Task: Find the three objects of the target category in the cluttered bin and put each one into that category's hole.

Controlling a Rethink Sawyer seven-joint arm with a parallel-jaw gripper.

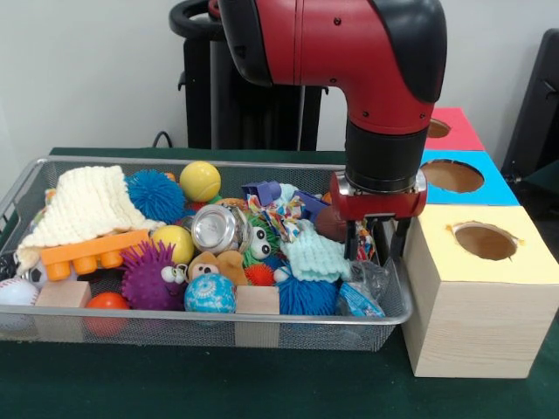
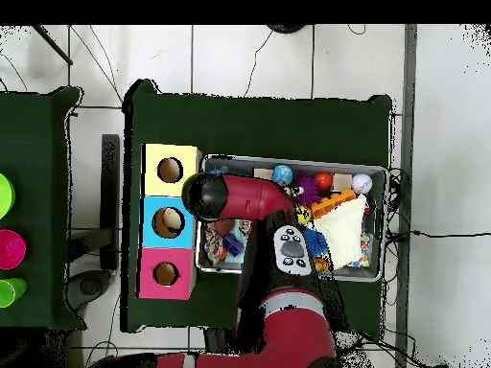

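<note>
The wire bin is full of mixed toys: a cream knitted cloth, a blue spiky ball, a yellow ball, a silver can, a purple spiky ball and a mint knitted piece. My gripper is lowered into the bin's right end, open, its fingers in front of a colourful scrap. A brown ball lies just left of it. In the overhead view the arm hides the gripper.
Three boxes with round holes stand beside the bin: yellow, blue, red. An orange block, wooden blocks, a baseball and a plastic bag line the bin's front.
</note>
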